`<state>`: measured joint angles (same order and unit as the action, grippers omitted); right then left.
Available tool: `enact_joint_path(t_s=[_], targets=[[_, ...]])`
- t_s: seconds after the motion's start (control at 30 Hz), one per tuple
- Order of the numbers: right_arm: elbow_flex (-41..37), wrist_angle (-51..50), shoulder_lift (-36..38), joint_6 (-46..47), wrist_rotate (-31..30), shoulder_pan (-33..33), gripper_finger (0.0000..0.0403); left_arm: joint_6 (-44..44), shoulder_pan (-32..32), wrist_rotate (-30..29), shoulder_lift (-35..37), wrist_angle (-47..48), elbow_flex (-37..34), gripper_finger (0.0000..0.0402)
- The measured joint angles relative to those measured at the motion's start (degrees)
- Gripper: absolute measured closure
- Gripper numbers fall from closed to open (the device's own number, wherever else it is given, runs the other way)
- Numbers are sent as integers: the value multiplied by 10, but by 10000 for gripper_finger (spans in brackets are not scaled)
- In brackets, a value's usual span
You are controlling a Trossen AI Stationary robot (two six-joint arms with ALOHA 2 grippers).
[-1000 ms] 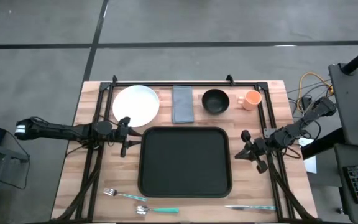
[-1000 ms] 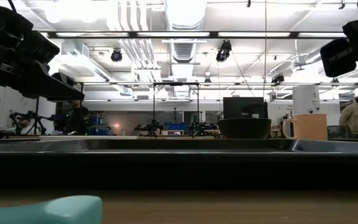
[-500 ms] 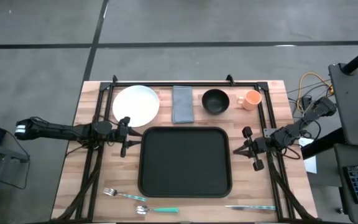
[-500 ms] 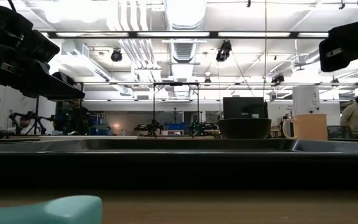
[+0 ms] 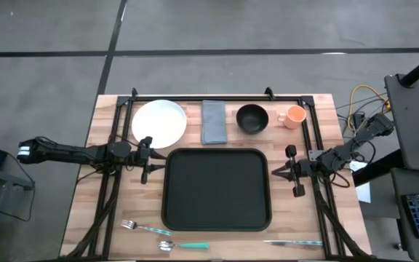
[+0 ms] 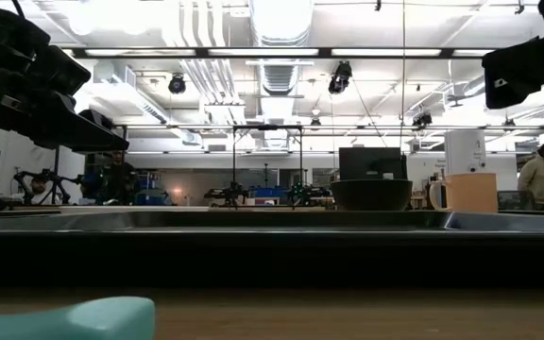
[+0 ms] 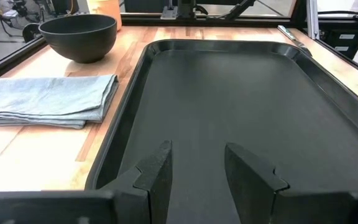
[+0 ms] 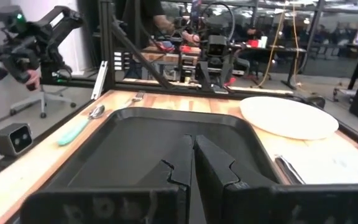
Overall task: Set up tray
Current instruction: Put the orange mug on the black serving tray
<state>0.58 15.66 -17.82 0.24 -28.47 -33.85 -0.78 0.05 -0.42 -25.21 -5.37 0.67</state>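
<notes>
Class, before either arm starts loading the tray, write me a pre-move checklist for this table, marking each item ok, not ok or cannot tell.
1. Tray empty and flat on the table: ok.
2. Left gripper open, holding nothing, at the tray's left edge: ok.
3. Right gripper shut on nothing, at the tray's right edge; must open before grasping: not ok.
4. Plate, napkin, bowl and cup lined up behind the tray: ok.
5. Cutlery lying in front of the tray: ok.

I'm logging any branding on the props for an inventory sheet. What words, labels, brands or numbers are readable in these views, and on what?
None can be read.
The tray, plate, napkin, bowl and cup show no printing.
The room behind the table in the low view has no legible signs; anything there is too small to read.
</notes>
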Motion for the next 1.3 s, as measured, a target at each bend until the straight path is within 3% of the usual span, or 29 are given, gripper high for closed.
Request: enact_joint_path(t_s=[0.37, 0.87, 1.3], targets=[[0, -2, 0, 11, 0, 0, 390, 0, 0, 0, 0, 0, 0, 275], [0, -4, 0, -26, 0, 0, 323, 0, 0, 0, 0, 0, 0, 275], [0, -3, 0, -17, -1, 0, 337, 0, 0, 0, 0, 2, 0, 275]])
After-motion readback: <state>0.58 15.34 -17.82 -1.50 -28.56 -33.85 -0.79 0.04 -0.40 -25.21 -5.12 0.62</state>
